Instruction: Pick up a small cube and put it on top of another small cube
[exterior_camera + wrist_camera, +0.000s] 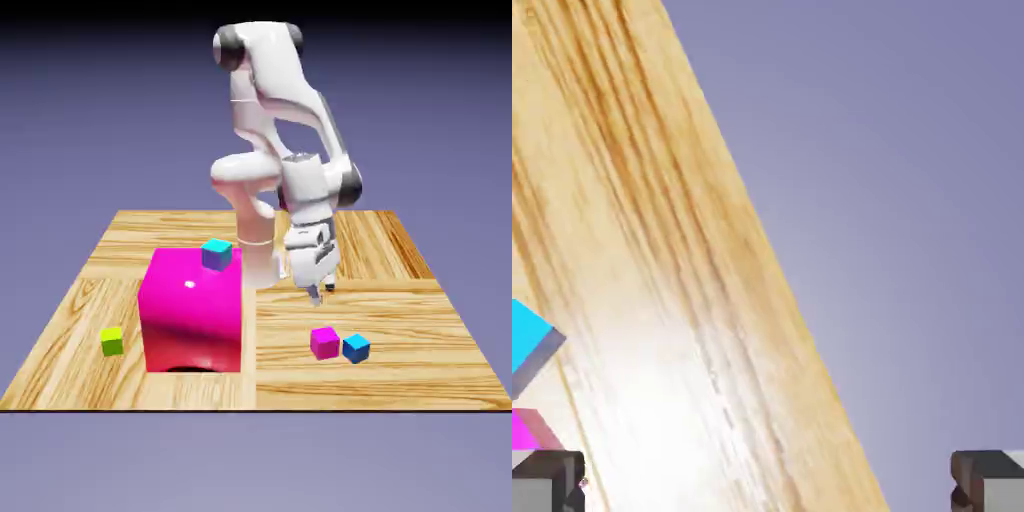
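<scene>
The small blue cube point(356, 348) rests on the wooden table point(400, 300) toward the exterior view's right, touching a tiny magenta cube point(324, 342) on its left. My gripper point(316, 292) hangs just above the table, behind these two cubes and apart from them. In the hand view the gripper point(768, 485) is open, its fingertips point(547, 482) set wide at the bottom corners with only table wood and grey-purple floor between them. A bright blue corner point(527, 337) and a magenta sliver point(526, 430) show at that view's left edge.
A big glossy magenta block point(192, 310) stands left of the gripper, with a tiny cube with a cyan top and purple sides point(217, 253) on it. A small yellow-green cube point(112, 341) lies near the table's left edge. The table edge point(762, 270) runs diagonally through the hand view.
</scene>
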Controlling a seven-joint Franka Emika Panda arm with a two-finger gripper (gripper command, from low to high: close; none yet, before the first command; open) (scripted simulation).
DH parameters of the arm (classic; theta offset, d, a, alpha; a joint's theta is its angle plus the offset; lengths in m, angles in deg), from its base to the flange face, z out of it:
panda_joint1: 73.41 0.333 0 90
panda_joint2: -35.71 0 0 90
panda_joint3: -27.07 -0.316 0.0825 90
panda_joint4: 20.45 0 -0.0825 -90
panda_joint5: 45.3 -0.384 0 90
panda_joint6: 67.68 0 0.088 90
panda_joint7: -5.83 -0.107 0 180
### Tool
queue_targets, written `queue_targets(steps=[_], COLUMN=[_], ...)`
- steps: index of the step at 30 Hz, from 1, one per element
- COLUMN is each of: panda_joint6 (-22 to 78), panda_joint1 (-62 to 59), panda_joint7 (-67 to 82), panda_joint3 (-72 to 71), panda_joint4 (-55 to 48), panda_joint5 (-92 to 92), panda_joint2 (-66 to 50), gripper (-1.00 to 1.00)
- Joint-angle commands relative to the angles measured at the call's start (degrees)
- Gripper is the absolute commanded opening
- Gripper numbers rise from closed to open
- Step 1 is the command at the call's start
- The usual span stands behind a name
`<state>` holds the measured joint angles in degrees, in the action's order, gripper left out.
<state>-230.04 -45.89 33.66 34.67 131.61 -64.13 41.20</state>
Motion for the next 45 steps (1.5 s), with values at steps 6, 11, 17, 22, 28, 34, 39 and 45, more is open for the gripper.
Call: queue_targets(steps=[6,11,17,22,28,34,39,45], panda_joint6=[2.5,4.5,7.0,4.9,-0.2,7.7,17.4,29.0], panda_joint1=[5.7,10.4,16.1,15.6,12.8,16.9,9.5,0.6], panda_joint7=[15.0,27.4,42.4,48.5,55.2,45.0,45.2,45.4], panda_joint3=[1.6,3.0,4.6,2.2,-2.9,4.9,7.1,9.7], panda_joint4=[-1.9,-3.5,-5.4,-7.1,-9.7,-5.7,-5.1,-4.4], panda_joint5=[-4.0,-7.3,-11.4,-16.4,-24.8,-11.9,-4.6,4.2], panda_joint2=[-5.8,-10.6,-16.4,-21.5,-29.6,-17.2,-6.8,5.7], gripper=[0.0,0.0,0.0,0.0,-1.0,-1.0,-1.0,-1.0])
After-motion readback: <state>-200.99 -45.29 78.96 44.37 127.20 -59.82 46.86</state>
